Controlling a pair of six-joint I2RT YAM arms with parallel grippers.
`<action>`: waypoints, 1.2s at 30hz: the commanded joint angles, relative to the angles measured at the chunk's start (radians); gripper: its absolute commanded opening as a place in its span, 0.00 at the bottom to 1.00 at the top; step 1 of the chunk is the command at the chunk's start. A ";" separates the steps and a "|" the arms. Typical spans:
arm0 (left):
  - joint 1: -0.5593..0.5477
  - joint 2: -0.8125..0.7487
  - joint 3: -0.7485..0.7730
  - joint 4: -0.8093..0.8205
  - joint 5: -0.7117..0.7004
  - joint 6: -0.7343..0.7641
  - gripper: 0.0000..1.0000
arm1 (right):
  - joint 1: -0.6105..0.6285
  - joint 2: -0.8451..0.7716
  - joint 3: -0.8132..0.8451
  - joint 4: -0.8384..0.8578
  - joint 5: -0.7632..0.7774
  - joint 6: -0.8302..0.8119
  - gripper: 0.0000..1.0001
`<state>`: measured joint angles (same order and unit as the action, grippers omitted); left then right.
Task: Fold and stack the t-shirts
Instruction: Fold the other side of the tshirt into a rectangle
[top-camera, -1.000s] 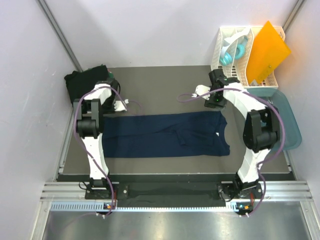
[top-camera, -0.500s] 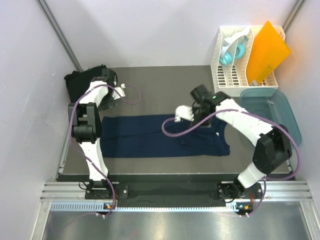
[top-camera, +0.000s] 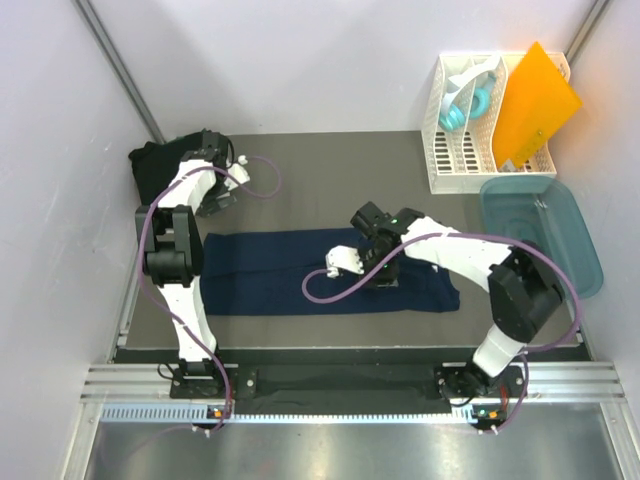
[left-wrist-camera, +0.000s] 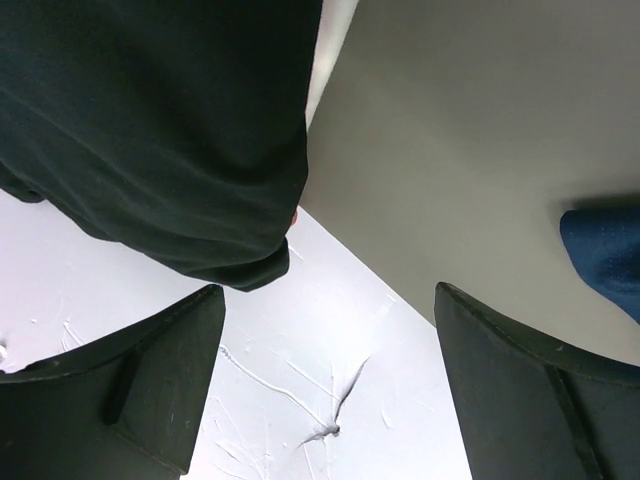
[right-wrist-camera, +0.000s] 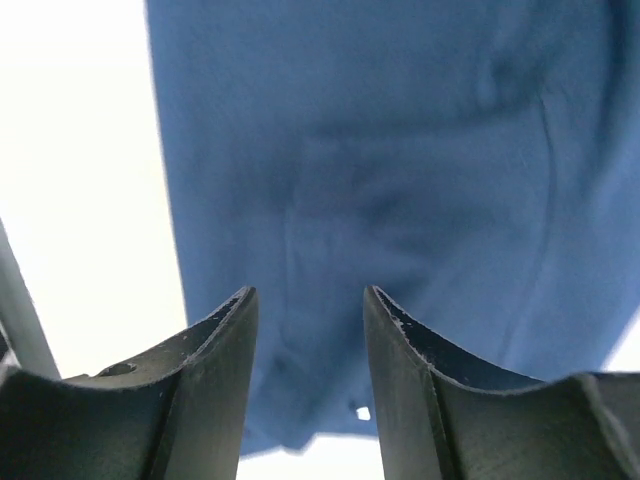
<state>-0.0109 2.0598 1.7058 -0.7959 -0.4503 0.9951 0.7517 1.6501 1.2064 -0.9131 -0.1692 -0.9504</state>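
Observation:
A navy t-shirt (top-camera: 270, 272) lies flat in a long band across the table, and it fills most of the right wrist view (right-wrist-camera: 400, 150). My right gripper (top-camera: 343, 260) hovers over its middle, jaws (right-wrist-camera: 308, 295) open with nothing between them. A pile of dark t-shirts (top-camera: 160, 165) sits at the back left corner. My left gripper (top-camera: 225, 183) is just to the right of that pile, open and empty (left-wrist-camera: 328, 300). In the left wrist view the dark cloth (left-wrist-camera: 160, 130) hangs above the left finger and a navy shirt corner (left-wrist-camera: 605, 255) shows at the right edge.
A white slotted rack (top-camera: 462, 150) holding teal headphones (top-camera: 465, 105) and an orange folder (top-camera: 535, 100) stands at the back right. A teal plastic tub (top-camera: 545, 235) sits in front of it. Walls close in on the left and the back.
The left gripper opened and moved back toward the dark pile. The right arm swung from the back right to over the middle of the navy shirt, its jaws narrowing slightly.

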 joint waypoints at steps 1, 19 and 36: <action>0.005 -0.041 0.032 0.046 -0.013 -0.030 0.91 | 0.050 0.053 0.064 0.048 -0.088 0.050 0.47; 0.005 -0.067 -0.009 0.072 -0.011 -0.033 0.91 | 0.074 0.135 0.038 0.163 -0.033 0.096 0.43; 0.005 -0.059 -0.012 0.089 -0.025 -0.007 0.93 | 0.067 0.151 0.008 0.169 -0.021 0.085 0.00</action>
<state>-0.0109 2.0502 1.6905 -0.7437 -0.4618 0.9794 0.8143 1.7832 1.1915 -0.7624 -0.1822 -0.8700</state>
